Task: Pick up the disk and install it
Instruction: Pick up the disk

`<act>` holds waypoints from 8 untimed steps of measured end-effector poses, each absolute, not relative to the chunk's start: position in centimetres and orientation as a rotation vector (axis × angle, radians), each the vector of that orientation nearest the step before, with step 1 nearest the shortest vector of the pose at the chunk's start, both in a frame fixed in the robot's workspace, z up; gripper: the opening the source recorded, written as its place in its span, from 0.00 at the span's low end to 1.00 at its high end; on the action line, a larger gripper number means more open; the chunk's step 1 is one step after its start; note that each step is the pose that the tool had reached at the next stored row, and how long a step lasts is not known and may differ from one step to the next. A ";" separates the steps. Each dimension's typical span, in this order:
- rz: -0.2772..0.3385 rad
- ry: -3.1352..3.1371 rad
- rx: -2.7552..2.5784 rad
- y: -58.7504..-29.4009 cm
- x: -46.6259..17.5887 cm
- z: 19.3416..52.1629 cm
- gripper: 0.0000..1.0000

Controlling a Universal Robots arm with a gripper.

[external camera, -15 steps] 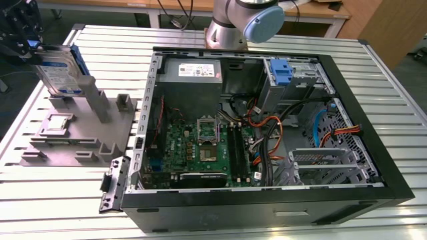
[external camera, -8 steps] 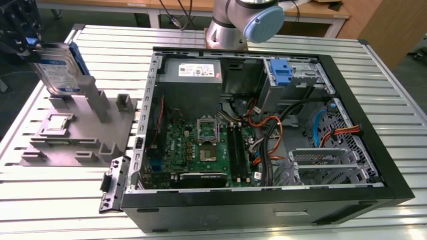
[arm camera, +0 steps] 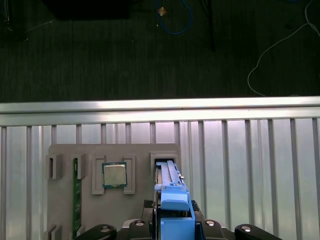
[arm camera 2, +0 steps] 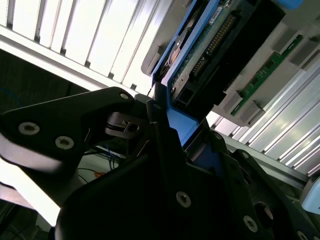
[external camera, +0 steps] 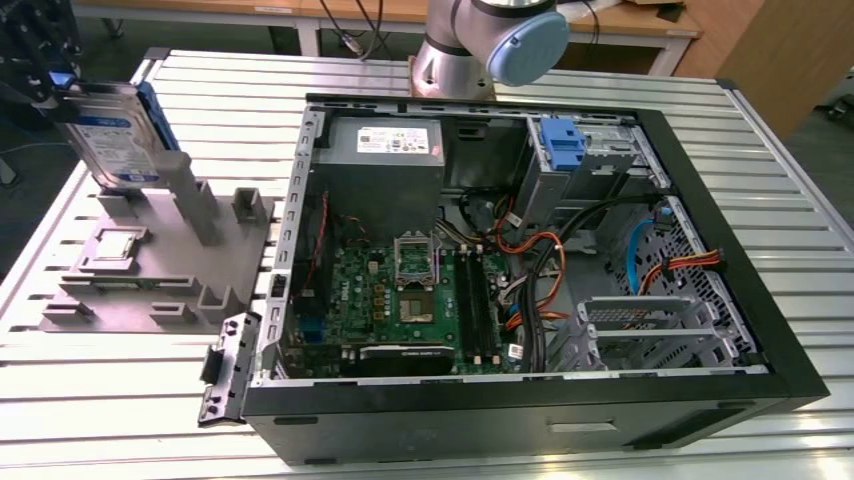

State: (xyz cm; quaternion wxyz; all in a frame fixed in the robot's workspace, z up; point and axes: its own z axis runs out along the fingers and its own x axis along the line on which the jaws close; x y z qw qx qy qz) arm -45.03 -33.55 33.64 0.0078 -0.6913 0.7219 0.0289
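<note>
Grip first: the end effector point(arm camera 2: 157, 114) is closed on the blue carrier edge of the disk point(external camera: 114, 130), held tilted over the grey fixture point(external camera: 160, 270) on the table point(external camera: 107, 420), at ten o'clock from the computer case point(external camera: 767, 340) in the exterior view. With so narrow an edge hold, the disk could pivot and snag the fixture's posts.

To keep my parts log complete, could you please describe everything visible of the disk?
The disk is a flat grey metal drive with a white-and-blue label, framed by a blue plastic carrier. It stands on edge, tilted, over the grey fixture at the exterior view's left, outside the computer case. The tool grips its carrier's end.
</note>
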 end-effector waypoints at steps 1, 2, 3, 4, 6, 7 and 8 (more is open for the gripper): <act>0.090 2.257 -2.161 -33.5 -45.0 33.7 0.37; 0.090 2.257 -2.161 -33.5 -45.0 33.7 0.37; 0.090 2.257 -2.161 -33.5 -45.0 33.7 0.37; 0.090 2.257 -2.161 -33.5 -45.0 33.7 0.37; 0.091 2.257 -2.161 -33.5 -45.0 33.8 0.37; 0.090 2.257 -2.161 -33.5 -45.0 33.8 0.37; 0.090 2.257 -2.161 -33.5 -45.0 33.8 0.37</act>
